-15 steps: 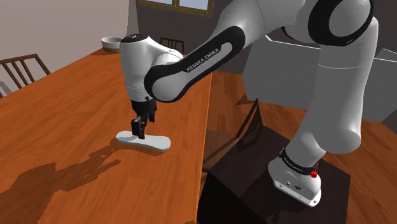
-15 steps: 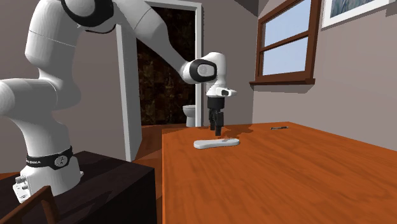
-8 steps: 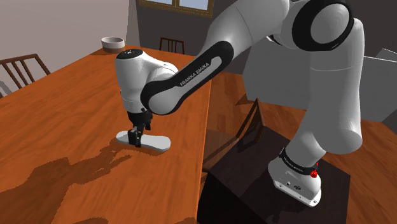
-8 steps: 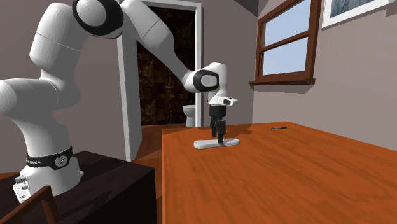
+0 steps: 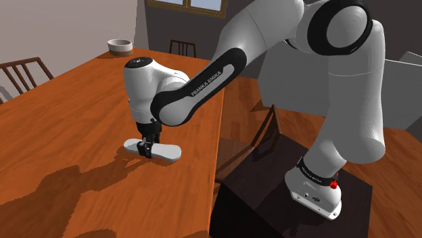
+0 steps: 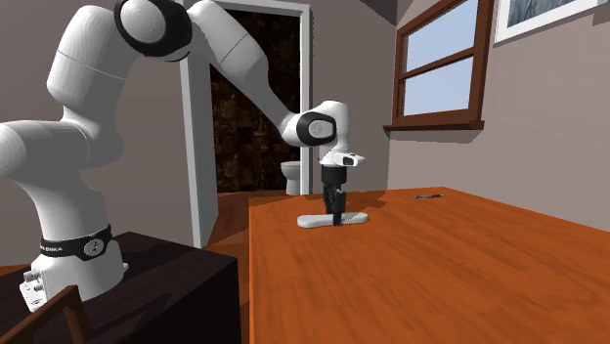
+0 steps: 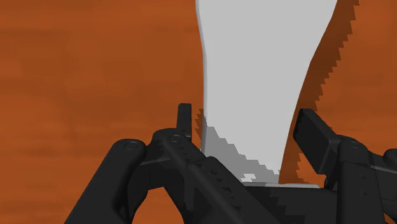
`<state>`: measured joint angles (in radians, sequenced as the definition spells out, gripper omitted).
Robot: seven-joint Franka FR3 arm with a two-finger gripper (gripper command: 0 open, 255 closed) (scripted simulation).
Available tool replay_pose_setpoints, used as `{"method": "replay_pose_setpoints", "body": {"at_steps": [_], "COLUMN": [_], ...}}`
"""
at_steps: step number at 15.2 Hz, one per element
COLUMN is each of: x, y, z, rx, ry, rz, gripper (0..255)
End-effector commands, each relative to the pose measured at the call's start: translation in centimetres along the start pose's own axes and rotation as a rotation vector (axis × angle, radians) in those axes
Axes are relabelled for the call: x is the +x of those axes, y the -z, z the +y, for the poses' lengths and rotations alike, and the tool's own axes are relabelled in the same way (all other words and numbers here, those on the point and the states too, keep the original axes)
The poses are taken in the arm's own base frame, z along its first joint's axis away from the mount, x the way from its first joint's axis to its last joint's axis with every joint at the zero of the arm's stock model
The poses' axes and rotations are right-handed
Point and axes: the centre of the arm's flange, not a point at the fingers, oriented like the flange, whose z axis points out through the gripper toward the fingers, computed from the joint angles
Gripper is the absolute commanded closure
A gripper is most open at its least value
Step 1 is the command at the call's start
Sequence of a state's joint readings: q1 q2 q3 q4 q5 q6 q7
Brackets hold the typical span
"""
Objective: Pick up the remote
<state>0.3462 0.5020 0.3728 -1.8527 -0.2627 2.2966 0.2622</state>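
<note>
A pale grey, elongated remote [image 5: 169,151] lies flat on the orange-brown wooden table [image 5: 74,135], near the table edge that faces the stand. My black gripper [image 5: 145,149] points straight down on its middle. The second exterior view has the remote [image 6: 354,216] lying crosswise under the gripper [image 6: 336,217]. Seen from the wrist, the remote [image 7: 261,70] runs between the two fingers [image 7: 185,119], which stand clear of its narrow waist on both sides. The gripper [image 7: 248,124] is still open around the remote, which still rests on the tabletop.
A pale bowl [image 5: 120,46] stands at the table's far end. Chairs [image 5: 24,73] line the shoulder view's left side. The table edge [image 5: 218,149] drops off just beside the remote, towards the dark stand [image 5: 270,196]. A small dark item [image 6: 427,196] lies near the window wall.
The gripper has come down from above the remote until its fingers straddle it. The fingers have not yet closed on the remote's sides. The remote itself has not moved.
</note>
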Motion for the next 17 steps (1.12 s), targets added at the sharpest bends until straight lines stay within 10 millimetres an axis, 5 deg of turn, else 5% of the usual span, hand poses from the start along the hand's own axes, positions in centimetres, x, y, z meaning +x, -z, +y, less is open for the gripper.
{"method": "replay_pose_setpoints", "body": {"at_steps": [1, 5, 17], "x": [0.0, 0.0, -0.1], "y": [-0.1, -0.1, 6.2], "z": [0.0, 0.0, 0.2], "rx": [0.0, 0.0, 0.0], "ry": [0.0, 0.0, 0.0], "rz": [-0.001, -0.001, -0.001], "gripper": [255, 255, 255]}}
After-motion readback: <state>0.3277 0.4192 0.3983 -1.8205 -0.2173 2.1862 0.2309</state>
